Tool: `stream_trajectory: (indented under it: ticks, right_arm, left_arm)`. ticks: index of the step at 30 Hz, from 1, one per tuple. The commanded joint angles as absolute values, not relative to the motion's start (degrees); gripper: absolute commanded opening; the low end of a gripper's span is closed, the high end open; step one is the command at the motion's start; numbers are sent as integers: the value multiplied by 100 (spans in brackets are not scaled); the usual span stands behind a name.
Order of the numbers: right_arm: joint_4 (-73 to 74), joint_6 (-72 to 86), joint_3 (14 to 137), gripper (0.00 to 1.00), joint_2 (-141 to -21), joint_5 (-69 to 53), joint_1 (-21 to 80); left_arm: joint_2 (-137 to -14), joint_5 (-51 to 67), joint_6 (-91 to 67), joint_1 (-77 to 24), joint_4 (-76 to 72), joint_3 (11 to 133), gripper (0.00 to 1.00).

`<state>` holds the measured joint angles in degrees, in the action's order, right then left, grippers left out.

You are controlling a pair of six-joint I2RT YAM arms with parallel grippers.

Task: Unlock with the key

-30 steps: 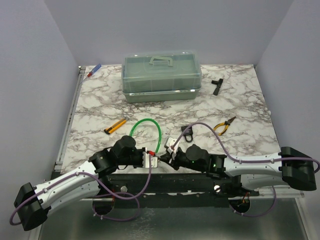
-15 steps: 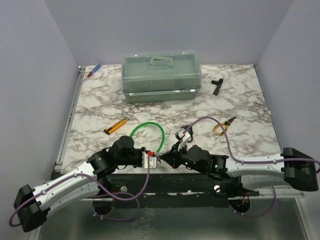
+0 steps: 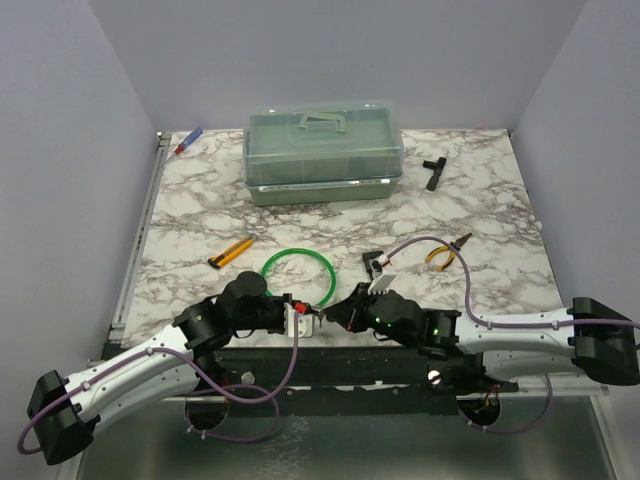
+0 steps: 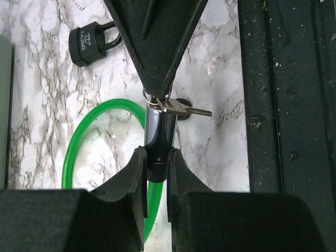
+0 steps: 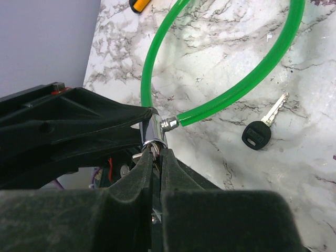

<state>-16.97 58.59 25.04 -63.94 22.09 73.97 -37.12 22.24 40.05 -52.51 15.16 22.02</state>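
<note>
Left claw (image 4: 156, 158) clamping smooth chrome lock barrel (image 4: 156, 125), right claw (image 5: 156, 153) pinched shut at its end, black-headed key (image 5: 256, 135) on veined marble (image 5: 220, 44)

1 green toolbox (image 3: 324, 152) (lid shut) stands at the back, 1 black T-shaped tool (image 3: 433, 170) near it.

- Left arm (image 3: 130, 370) reaches in low from the near-left corner, elbow bent; the left gripper (image 3: 297, 318) clamps a chrome barrel (image 4: 159, 126) between both fingers (image 4: 134, 178);
- Right arm (image 3: 510, 335) stretches in low from the right; the right gripper (image 3: 327, 314) meets the left one tip to tip, fingers (image 5: 139, 170) pinched together at the barrel's end
</note>
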Motion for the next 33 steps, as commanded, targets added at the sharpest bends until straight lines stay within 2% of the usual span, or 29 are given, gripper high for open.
stream_trajectory:
  ticks: [1, 8, 11, 16, 19, 24, 33]
  right_arm:
    - [-915, 6528, 2997, 13, -6264, 2724, 7343]
    - [-323, 6674, 3074, 58, -5969, 2827, 7331]
    - [-92, 6897, 3072, 68, -5779, 2961, 7333]
    - [614, 7644, 3052, 71, -5552, 3350, 7294]
    - [863, 8379, 2924, 71, -5568, 2943, 6876]
    - [-115, 8832, 2558, 68, -5884, 1363, 5685]
    - [-1345, 8706, 2914, 59, -7246, 241, 5520]
  left_arm:
    - [-3621, 2408, 4112, -5282, 1018, 2277, 0]
    - [-3621, 2391, 4122, -5283, 1020, 2269, 0]
    - [-3620, 2388, 4131, -5284, 1017, 2268, 0]
    - [-3602, 2421, 4131, -5283, 1011, 2271, 0]
    - [-3589, 2439, 4131, -5282, 1011, 2276, 0]
    - [-3571, 2443, 4139, -5283, 1019, 2272, 0]
    - [-3547, 2403, 4129, -5292, 1020, 2259, 0]
